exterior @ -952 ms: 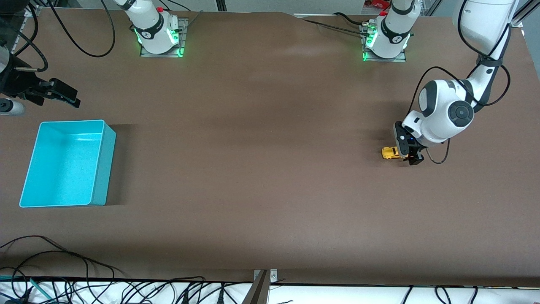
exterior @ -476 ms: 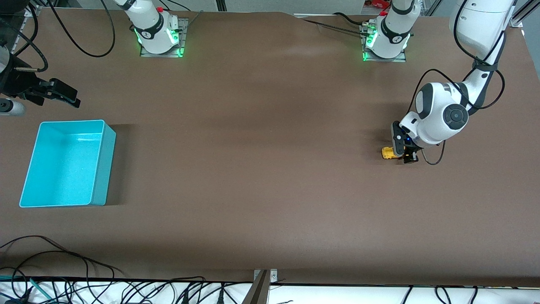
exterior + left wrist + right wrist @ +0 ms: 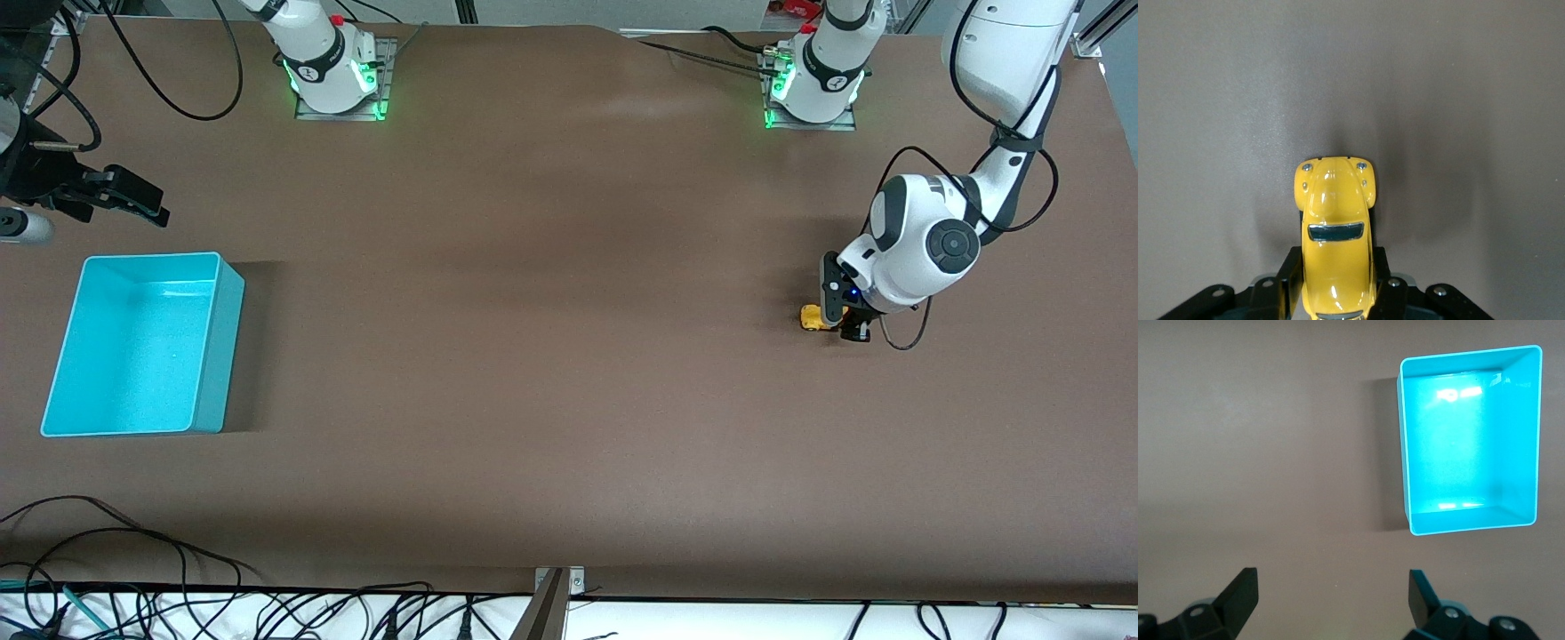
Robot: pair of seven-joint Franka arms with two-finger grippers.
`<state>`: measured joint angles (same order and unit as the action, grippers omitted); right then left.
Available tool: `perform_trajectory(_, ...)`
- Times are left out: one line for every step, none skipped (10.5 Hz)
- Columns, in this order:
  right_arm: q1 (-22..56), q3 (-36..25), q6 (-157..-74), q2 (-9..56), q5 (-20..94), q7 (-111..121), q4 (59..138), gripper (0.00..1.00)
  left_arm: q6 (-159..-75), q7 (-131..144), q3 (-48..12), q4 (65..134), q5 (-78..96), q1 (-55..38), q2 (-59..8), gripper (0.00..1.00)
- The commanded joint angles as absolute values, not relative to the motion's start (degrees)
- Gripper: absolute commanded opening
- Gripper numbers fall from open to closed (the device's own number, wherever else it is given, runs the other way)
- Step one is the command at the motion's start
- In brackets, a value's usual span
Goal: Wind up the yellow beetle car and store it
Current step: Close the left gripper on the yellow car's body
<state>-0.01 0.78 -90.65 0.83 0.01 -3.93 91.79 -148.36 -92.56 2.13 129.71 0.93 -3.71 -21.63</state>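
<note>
Left gripper [image 3: 1336,293] jaws (open earlier) now clamp yellow beetle car [image 3: 1335,233].

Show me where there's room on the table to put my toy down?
The whole brown stretch between the turquoise bin and the yellow beetle car is bare. It's only busy where the left gripper has its jaws shut on the car.

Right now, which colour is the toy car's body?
Yellow; the beetle car shows best in the left wrist view.
</note>
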Motion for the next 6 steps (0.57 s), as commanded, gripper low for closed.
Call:
perform_trajectory(-0.1,0.8,-90.2,1.3,1.0,-4.2,90.4,1.0,-148.4,-94.9,2.6,128.8,1.8,-4.0,-23.0,0.0)
perform_trajectory(-0.1,0.8,-90.2,1.3,1.0,-4.3,90.4,1.0,-148.4,-94.9,2.7,128.8,1.8,-4.0,-23.6,0.0)
perform_trajectory(-0.1,0.8,-90.2,1.3,1.0,-4.3,90.4,1.0,-148.4,-94.9,3.5,128.8,1.8,-3.9,-24.0,0.0)
perform_trajectory(-0.1,0.8,-90.2,1.3,1.0,-4.3,90.4,1.0,-148.4,-94.9,3.9,128.8,1.9,-3.9,-24.4,0.0)
perform_trajectory(-0.1,0.8,-90.2,1.3,1.0,-4.2,90.4,1.0,-148.4,-94.8,4.8,128.7,2.0,-3.7,-25.0,0.0)
perform_trajectory(-0.1,0.8,-90.2,1.3,1.0,-4.3,90.4,1.0,-148.4,-94.9,5.7,128.7,1.9,-3.5,-25.1,0.0)
